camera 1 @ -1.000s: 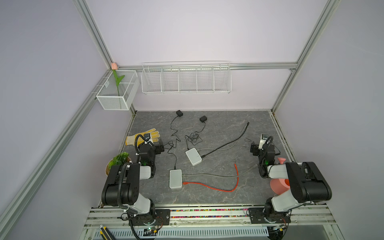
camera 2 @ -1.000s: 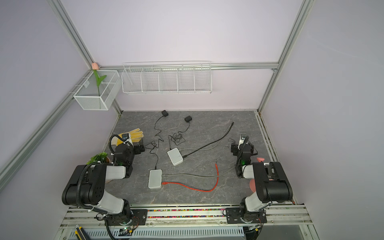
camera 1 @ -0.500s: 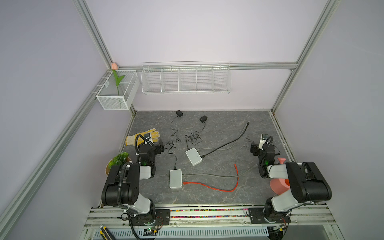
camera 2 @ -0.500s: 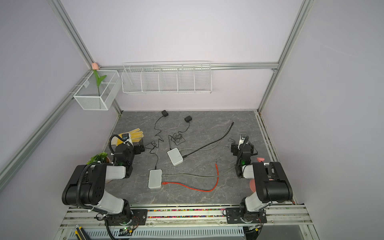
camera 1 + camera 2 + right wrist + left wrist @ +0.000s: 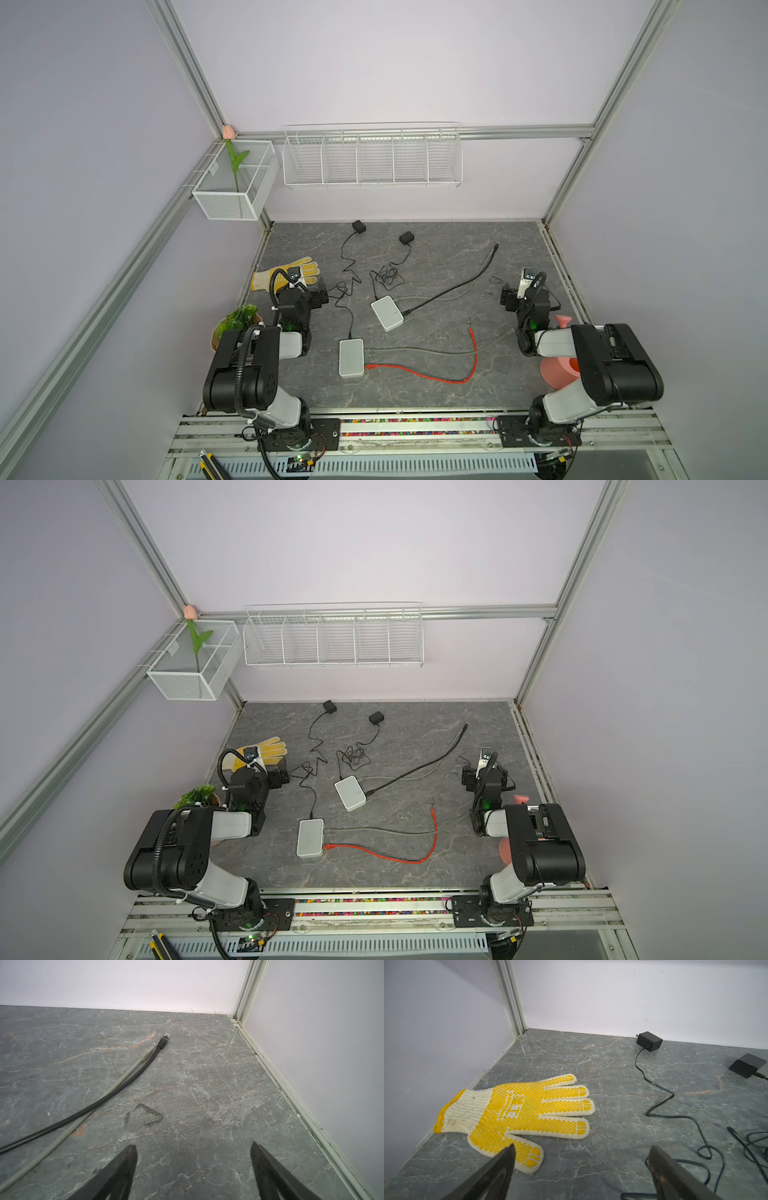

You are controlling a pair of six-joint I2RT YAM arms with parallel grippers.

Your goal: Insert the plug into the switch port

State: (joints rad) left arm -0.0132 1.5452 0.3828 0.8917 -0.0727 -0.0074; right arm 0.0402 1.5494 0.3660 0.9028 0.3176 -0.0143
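Observation:
Two white switches lie mid-table in both top views: a near one (image 5: 351, 357) and a farther one (image 5: 387, 313). A red cable (image 5: 419, 374) runs from the near switch's right side to a loose plug (image 5: 470, 331). A grey cable (image 5: 419, 351) leaves the same side. From the farther switch a black cable (image 5: 453, 287) and a grey one reach back right, ending in loose plugs (image 5: 164, 1040) (image 5: 149, 1050). My left gripper (image 5: 319, 292) (image 5: 582, 1147) is open over bare table beside a glove. My right gripper (image 5: 509, 297) (image 5: 193, 1145) is open and empty at the right edge.
A yellow dotted glove (image 5: 521, 1113) lies at the left wall. Two black power adapters (image 5: 649, 1041) (image 5: 747, 1065) with thin tangled leads (image 5: 386, 276) sit toward the back. A potted plant (image 5: 237, 322) stands by the left arm, a pink object (image 5: 559, 370) under the right arm. Wire baskets (image 5: 372, 156) hang on the wall.

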